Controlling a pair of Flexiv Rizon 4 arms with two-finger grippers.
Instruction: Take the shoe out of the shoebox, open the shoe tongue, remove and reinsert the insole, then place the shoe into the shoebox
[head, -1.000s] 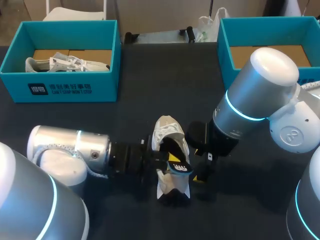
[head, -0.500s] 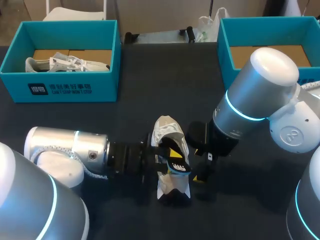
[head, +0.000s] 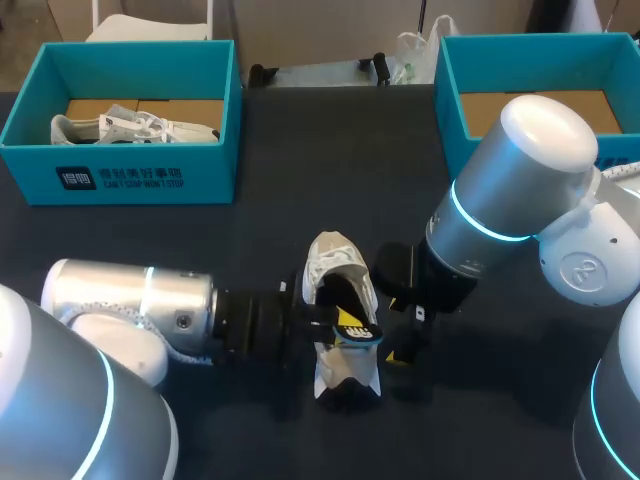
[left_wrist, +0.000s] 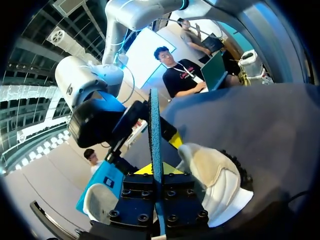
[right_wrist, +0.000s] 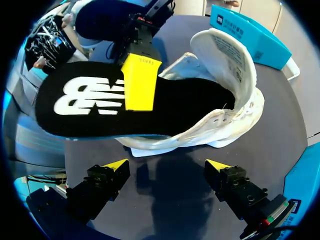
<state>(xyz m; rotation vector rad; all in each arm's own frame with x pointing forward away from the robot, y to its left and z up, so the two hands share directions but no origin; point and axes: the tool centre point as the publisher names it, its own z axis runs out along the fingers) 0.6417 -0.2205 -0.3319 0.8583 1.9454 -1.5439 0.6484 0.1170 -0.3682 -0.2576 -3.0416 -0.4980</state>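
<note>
Insole (right_wrist: 195, 107): partly in shoe (head: 338, 262), pinched flat by our L gripper (head: 342, 322).
R gripper (right_wrist: 165, 166): beside shoe, fingers wide, empty.

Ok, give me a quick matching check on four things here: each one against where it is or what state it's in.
1 insole
2 white shoe
3 right hand
4 second shoe

A lying in the left shoebox
B open, holding nothing
C pinched in the left hand, one end in the shoe
D on the table

Pairs: 1-C, 2-D, 3-B, 4-A
</note>
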